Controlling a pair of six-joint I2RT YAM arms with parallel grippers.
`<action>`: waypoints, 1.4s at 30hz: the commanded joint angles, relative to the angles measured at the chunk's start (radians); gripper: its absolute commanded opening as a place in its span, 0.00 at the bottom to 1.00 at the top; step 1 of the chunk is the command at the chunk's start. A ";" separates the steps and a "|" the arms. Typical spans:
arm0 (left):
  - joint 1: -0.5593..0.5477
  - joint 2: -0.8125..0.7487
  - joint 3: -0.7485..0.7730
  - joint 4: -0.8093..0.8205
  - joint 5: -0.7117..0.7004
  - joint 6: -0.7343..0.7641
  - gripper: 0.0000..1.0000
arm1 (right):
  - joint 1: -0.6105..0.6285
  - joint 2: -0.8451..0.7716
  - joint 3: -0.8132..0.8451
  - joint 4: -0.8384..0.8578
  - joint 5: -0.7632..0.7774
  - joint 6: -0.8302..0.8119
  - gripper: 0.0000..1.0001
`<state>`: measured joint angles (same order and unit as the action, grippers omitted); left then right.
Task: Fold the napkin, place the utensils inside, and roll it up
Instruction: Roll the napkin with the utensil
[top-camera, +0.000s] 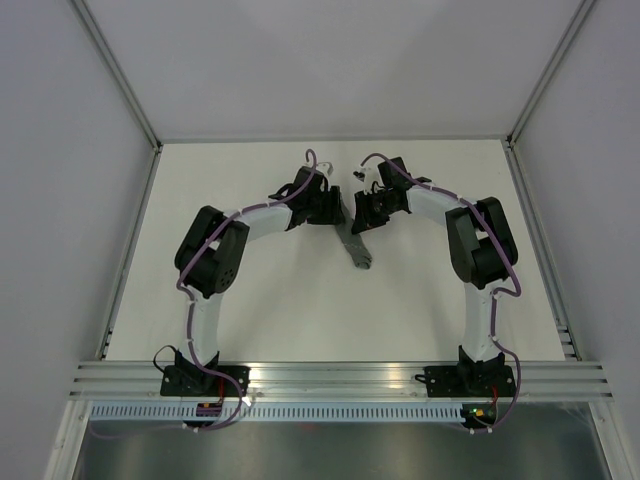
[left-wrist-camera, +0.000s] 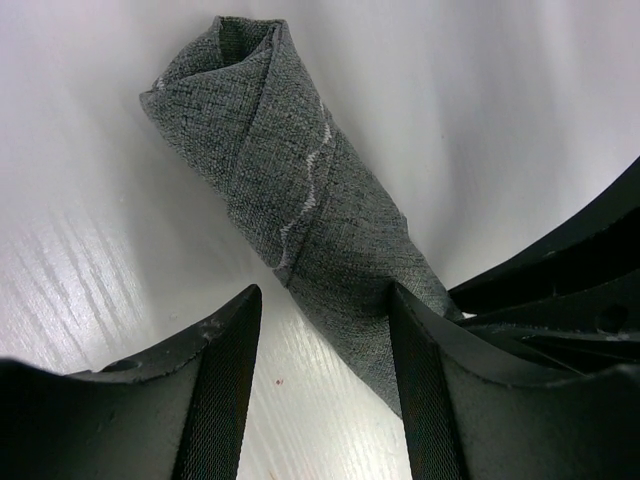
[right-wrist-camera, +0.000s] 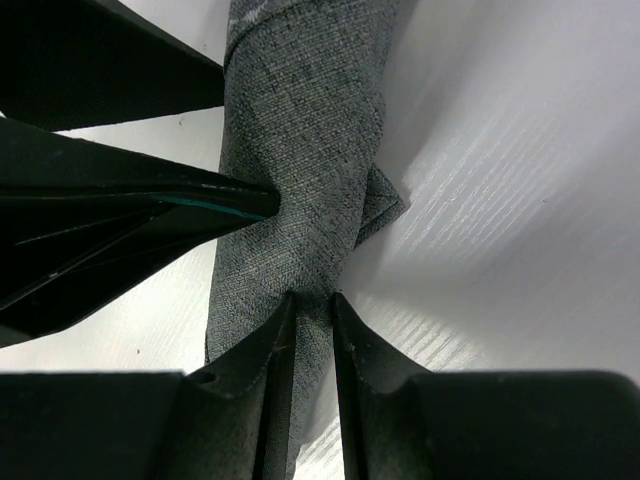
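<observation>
The rolled napkin (left-wrist-camera: 300, 200) points lengthwise away from both grippers. The right gripper (right-wrist-camera: 312, 305) pinches its near end; the left gripper (left-wrist-camera: 322, 300) is part open around the napkin.

No readable text, label or number appears anywhere.
</observation>
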<state>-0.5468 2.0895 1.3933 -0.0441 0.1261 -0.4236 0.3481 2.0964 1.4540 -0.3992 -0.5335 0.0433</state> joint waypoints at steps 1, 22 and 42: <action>-0.004 0.040 0.055 0.007 0.004 -0.027 0.59 | 0.005 0.033 0.031 -0.010 -0.039 0.041 0.27; -0.004 0.050 0.130 -0.045 0.020 -0.006 0.58 | 0.005 0.013 0.049 -0.030 -0.053 0.029 0.31; -0.002 0.003 0.144 -0.053 0.024 0.013 0.58 | 0.003 -0.009 0.112 -0.073 -0.043 0.018 0.37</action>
<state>-0.5476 2.1513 1.4967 -0.0822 0.1513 -0.4232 0.3450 2.1162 1.5219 -0.4526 -0.5720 0.0521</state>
